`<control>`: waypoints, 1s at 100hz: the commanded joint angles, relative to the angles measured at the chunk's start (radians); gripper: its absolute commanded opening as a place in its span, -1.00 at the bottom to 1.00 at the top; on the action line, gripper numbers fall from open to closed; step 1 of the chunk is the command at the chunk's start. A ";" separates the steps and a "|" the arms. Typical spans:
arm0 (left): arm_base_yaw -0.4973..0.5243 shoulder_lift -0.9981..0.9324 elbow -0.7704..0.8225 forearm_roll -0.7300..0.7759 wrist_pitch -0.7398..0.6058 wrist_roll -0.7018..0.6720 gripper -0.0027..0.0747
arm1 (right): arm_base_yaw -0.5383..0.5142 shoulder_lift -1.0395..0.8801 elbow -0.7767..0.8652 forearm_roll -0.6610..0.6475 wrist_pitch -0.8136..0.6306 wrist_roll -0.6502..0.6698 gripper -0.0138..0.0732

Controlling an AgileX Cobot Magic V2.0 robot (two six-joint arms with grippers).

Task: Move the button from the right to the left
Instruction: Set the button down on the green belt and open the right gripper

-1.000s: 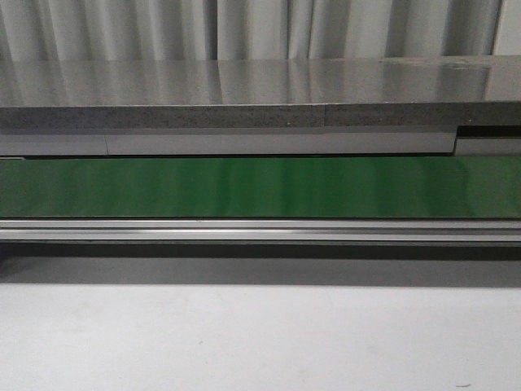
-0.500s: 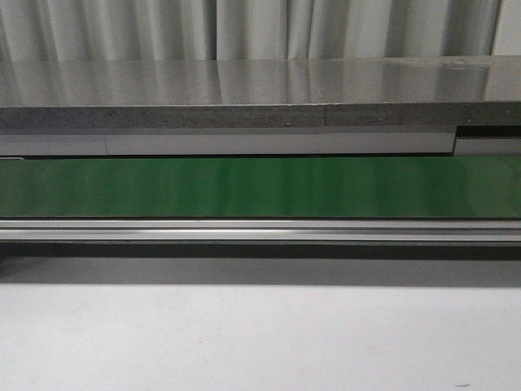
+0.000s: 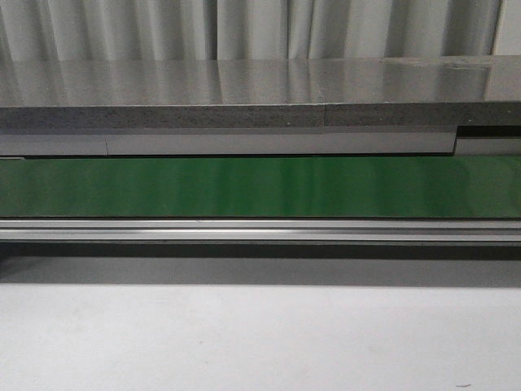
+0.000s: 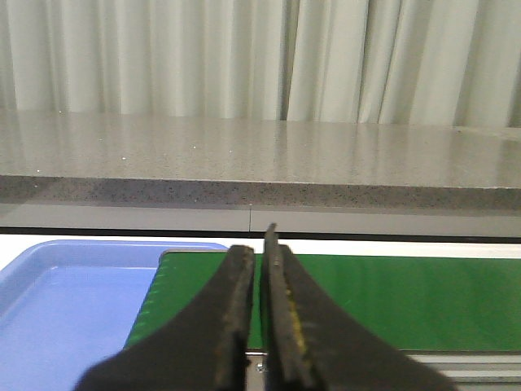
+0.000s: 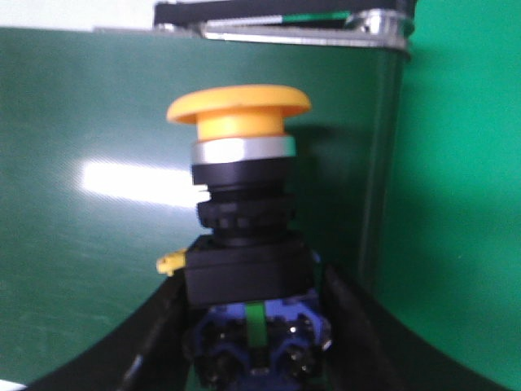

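Observation:
The button (image 5: 241,155) shows only in the right wrist view. It has a yellow-orange mushroom cap, a silver ring, a black blocky body and a blue base with a thin green strip. My right gripper (image 5: 254,287) is shut on its base, one dark finger against each side, with the cap pointing away from the wrist over the green conveyor belt (image 5: 81,122). My left gripper (image 4: 256,248) is shut and empty above the left end of the belt (image 4: 407,301). Neither gripper nor the button appears in the front view.
A blue tray (image 4: 65,301) lies just beyond the belt's left end. The green belt (image 3: 260,187) runs across the front view, with a metal rail (image 3: 260,230) in front of it. A grey stone counter (image 3: 244,90) and curtains stand behind, and a white table surface (image 3: 260,342) is nearest.

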 commanded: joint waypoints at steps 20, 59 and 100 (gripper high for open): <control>-0.007 -0.036 0.041 -0.009 -0.081 -0.010 -0.92 | 0.005 -0.023 -0.012 0.017 -0.028 0.001 0.02; -0.007 -0.036 0.041 -0.009 -0.081 -0.010 -0.92 | 0.006 -0.039 -0.012 0.069 0.002 -0.001 0.54; -0.007 -0.036 0.041 -0.009 -0.081 -0.010 -0.92 | 0.151 -0.209 -0.012 0.069 -0.057 -0.011 0.54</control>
